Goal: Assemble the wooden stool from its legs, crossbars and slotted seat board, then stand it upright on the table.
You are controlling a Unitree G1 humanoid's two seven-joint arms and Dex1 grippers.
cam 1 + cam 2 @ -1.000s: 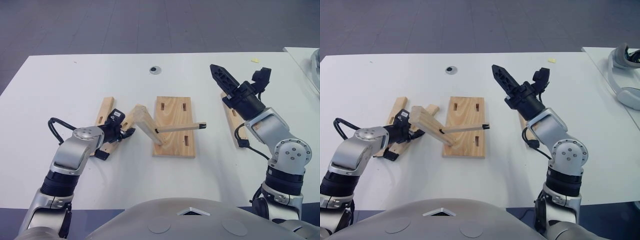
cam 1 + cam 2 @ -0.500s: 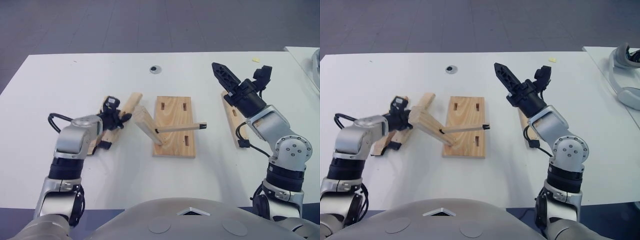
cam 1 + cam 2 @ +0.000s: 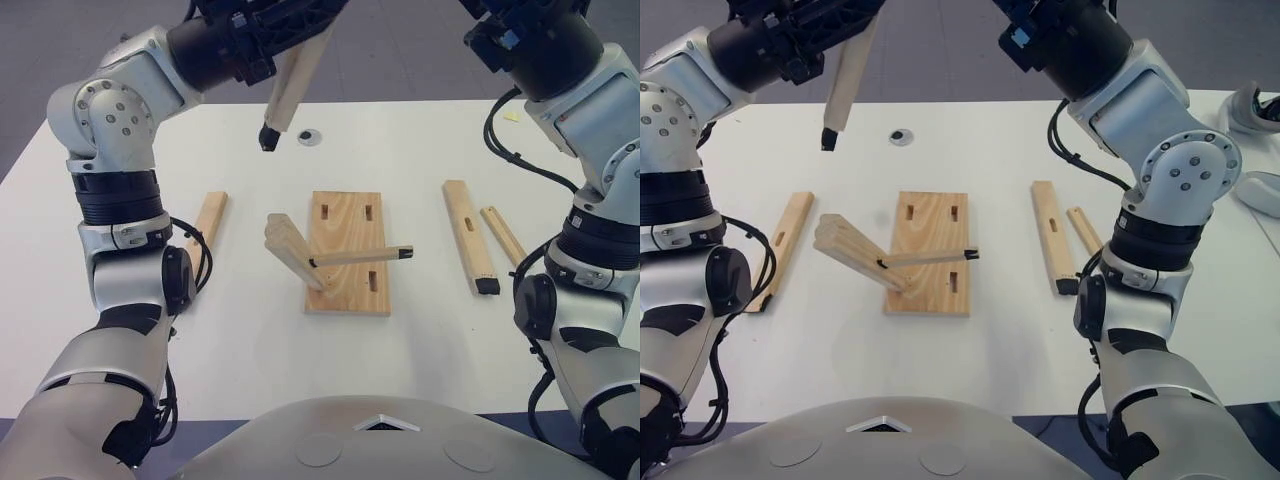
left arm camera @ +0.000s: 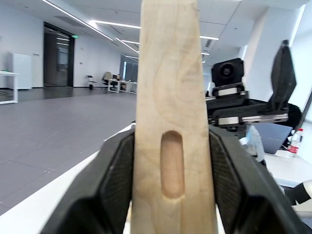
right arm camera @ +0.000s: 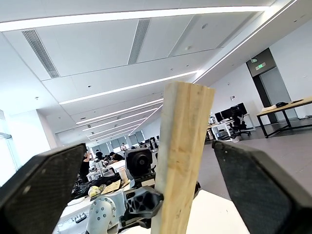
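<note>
1. Left eye view: the slotted seat board (image 3: 348, 290) lies flat on the white table (image 3: 120, 170), with three of its slots showing. A joined leg (image 3: 288, 248) stands up from the board's front-left slot. A crossbar (image 3: 365, 255) runs from it across the board, and the joint itself is hard to make out. A loose leg (image 3: 207, 222) lies left of the board. A black-footed leg (image 3: 468, 238) lies right of the board, with a thin crossbar (image 3: 503, 236) just beyond it. Behind the board and well above the table hangs the held leg (image 3: 297, 70), black foot down. Its upper end is cut off at the picture's top edge, where the left arm (image 3: 105, 115) carries it.
2. Right eye view: the right arm (image 3: 1160, 110) rises behind the board's right side and runs out past the top edge. A round grommet (image 3: 902, 138) sits in the table behind the board. Far right of the board, a headset (image 3: 1255, 120) is half cut off.
3. Left wrist view: the left pincer (image 4: 171, 195) is clamped on the held leg, with a black finger (image 4: 117, 185) pressed to each side. The leg's oval slot faces the camera, and both its ends are cut off.
4. Right wrist view: the right pincer (image 5: 148, 146) gapes wide and grips nothing, its fingers (image 5: 44, 190) well apart. The held leg stands upright in the gap and touches neither finger. Its depth there cannot be told.
</note>
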